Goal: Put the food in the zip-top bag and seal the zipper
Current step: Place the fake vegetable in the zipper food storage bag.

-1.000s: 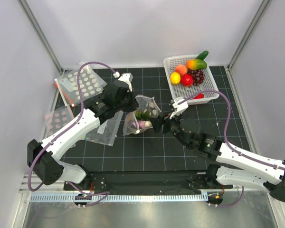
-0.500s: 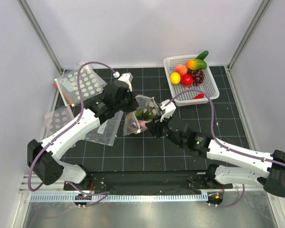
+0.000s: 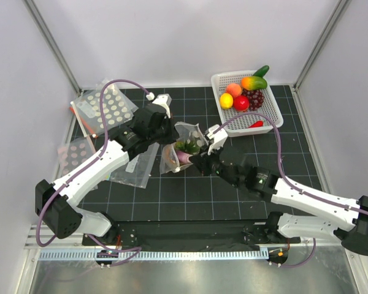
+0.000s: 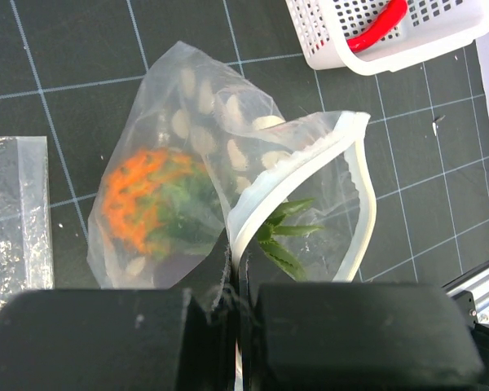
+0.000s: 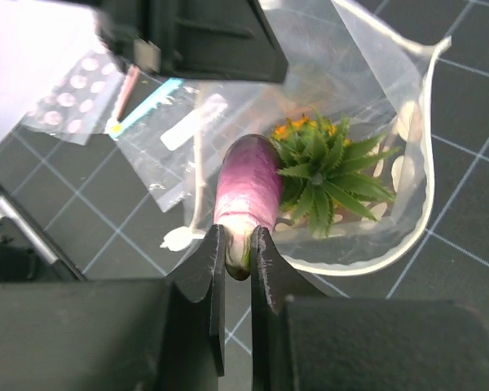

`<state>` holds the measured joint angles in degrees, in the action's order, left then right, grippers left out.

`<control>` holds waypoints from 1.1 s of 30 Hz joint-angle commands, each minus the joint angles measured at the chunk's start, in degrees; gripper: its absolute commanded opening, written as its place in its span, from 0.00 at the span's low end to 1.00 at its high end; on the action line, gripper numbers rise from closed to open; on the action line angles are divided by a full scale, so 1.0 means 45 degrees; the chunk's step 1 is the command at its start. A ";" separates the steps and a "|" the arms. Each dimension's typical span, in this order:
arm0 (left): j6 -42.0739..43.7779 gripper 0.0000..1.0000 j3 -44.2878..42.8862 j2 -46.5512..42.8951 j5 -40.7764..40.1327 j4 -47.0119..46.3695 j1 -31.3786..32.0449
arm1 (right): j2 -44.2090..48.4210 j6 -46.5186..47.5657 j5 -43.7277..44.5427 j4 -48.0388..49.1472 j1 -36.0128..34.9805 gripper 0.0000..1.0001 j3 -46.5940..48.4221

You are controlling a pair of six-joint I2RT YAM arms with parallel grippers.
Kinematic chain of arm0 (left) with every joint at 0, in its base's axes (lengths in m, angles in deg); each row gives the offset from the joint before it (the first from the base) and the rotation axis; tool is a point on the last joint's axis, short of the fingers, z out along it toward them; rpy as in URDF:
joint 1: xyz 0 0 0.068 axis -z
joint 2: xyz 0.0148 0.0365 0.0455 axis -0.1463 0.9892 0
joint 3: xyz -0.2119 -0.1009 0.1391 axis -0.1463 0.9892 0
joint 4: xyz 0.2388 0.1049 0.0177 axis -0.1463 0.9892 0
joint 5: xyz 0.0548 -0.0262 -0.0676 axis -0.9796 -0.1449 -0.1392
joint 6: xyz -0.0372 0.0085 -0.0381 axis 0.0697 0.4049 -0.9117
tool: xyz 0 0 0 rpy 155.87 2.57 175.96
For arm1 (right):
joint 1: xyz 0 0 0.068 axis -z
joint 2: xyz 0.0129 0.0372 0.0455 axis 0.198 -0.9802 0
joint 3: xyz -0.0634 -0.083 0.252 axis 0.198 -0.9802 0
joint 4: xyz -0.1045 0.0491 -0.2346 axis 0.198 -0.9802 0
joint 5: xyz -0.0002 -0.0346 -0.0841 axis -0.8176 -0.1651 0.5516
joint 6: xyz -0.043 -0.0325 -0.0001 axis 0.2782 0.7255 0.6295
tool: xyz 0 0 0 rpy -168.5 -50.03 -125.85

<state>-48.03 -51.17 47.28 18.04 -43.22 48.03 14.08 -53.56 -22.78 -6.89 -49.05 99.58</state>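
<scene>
Holding item: purple eggplant, its near end pinched between the narrow jaws of the right gripper, its length pointing away from them to the open mouth of the zip-top bag, just beside a green crown. Contents of bag: one pineapple, orange body deep inside, leaves toward the mouth. Bag: clear, white-dotted, hanging over the dark gridded table between the two arms. Zipper: unsealed, bowed open. Left gripper: jaws clamped together on the mouth edge. Red chili pepper: in the white basket, apart from both jaws.
</scene>
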 commanded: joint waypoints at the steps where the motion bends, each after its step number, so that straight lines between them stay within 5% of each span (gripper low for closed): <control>1: 0.0050 0.00 -0.0113 -0.0407 0.0099 -0.0437 -0.0034 | 0.0310 0.0352 -0.1094 -0.0909 0.0155 0.01 0.1112; 12: 0.0303 0.00 -0.0054 -0.0661 0.0353 -0.0691 0.0181 | -0.2266 -0.0644 -0.7639 -0.2100 0.3006 0.01 0.2633; 22: 0.0187 0.01 -0.0093 -0.0427 0.0373 -0.0828 0.0318 | -0.4610 -0.0449 -0.6764 -0.1205 0.2988 0.01 0.2694; 27: 0.0128 0.01 -0.0113 -0.0291 0.0470 -0.0828 0.0318 | -0.4343 -0.0118 -0.6841 -0.0971 0.2930 0.32 0.2461; 29: 0.0147 0.01 -0.0132 -0.0271 0.0470 -0.0828 0.0317 | -0.3756 0.0039 -0.6706 -0.0815 0.2949 0.56 0.2014; 33: 0.0284 0.00 -0.0113 -0.0271 0.0393 -0.0828 0.0298 | -0.2116 0.0157 -0.5886 -0.0269 0.2930 0.65 0.1290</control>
<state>-47.51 -51.17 46.72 19.20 -43.30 49.27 -2.14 -54.00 -51.76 -12.57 -35.50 106.59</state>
